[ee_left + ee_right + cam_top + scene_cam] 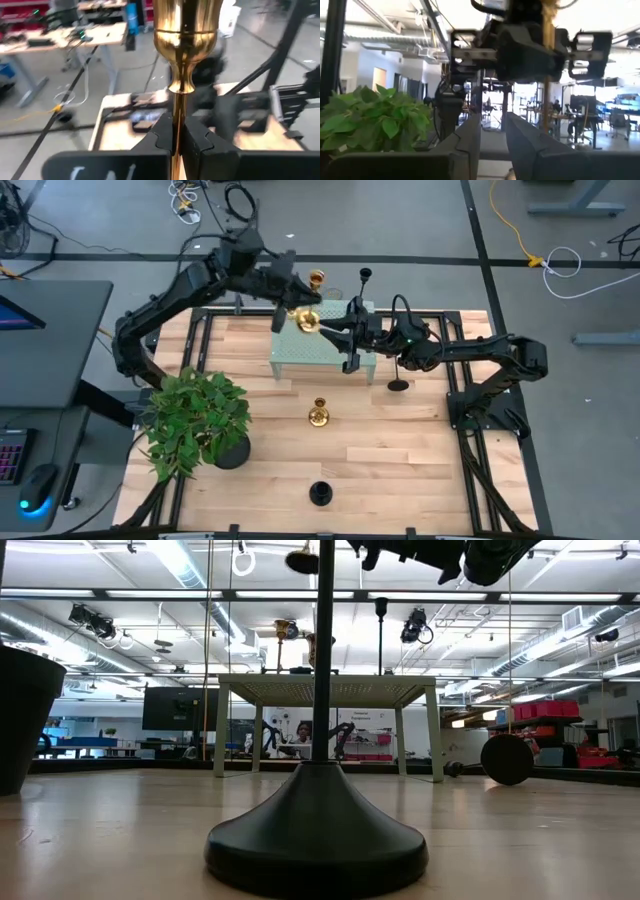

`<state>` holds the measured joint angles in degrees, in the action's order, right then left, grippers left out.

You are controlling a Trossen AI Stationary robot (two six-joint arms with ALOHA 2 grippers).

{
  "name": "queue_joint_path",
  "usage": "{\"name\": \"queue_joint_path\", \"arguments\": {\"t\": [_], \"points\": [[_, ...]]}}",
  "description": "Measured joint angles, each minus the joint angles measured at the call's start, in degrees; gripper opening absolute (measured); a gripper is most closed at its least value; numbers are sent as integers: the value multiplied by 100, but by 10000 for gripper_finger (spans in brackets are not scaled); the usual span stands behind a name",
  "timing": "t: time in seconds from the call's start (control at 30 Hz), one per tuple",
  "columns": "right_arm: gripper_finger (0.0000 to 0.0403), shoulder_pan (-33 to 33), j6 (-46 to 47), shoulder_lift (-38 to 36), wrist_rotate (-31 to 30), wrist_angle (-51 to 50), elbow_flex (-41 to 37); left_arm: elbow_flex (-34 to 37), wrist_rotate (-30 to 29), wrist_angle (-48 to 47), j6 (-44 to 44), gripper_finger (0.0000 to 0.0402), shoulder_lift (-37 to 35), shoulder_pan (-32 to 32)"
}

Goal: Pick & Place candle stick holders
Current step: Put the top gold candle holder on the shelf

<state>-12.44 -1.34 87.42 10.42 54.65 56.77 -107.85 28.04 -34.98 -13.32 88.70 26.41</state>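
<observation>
My left gripper [298,298] is over the far part of the pale green stand [322,352], shut on a gold candle stick holder [310,300] with its cup [187,25] up. My right gripper [493,132] is open with nothing between its fingers, and it stands just right of that holder's base [306,320]. A black holder [380,640] stands by its base on the stand's right part. Another gold holder [318,415] stands on the table's middle. A second black holder [320,493] stands at the near edge. My left gripper pinches the gold holder's thin stem [177,107] between its two fingers, below the cup. The fingers come about level from the table's left and lie across the stem. The holder stays upright over the stand. I cannot tell whether its base touches the stand.
A leafy potted plant [195,420] fills the table's left near part. A small black holder [398,385] is on the table right of the stand. The wooden table top [400,450] lies bare between these things.
</observation>
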Motion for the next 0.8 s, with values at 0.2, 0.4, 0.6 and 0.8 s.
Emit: {"name": "queue_joint_path", "arguments": {"t": [0.2,0.4,0.6,0.8], "points": [[93,-23,66,-29,-27,-60,-128,376,588,-5,-57,12,-230,475],[93,-16,74,-29,-31,-67,-297,1466,725,758,30,12,-711,882],[93,-16,91,-29,50,-32,-362,3030,1330,2350,344,12,-1379,1361],[94,-14,262,-31,441,57,-362,4520,1421,3825,677,12,-1690,1589]]}}
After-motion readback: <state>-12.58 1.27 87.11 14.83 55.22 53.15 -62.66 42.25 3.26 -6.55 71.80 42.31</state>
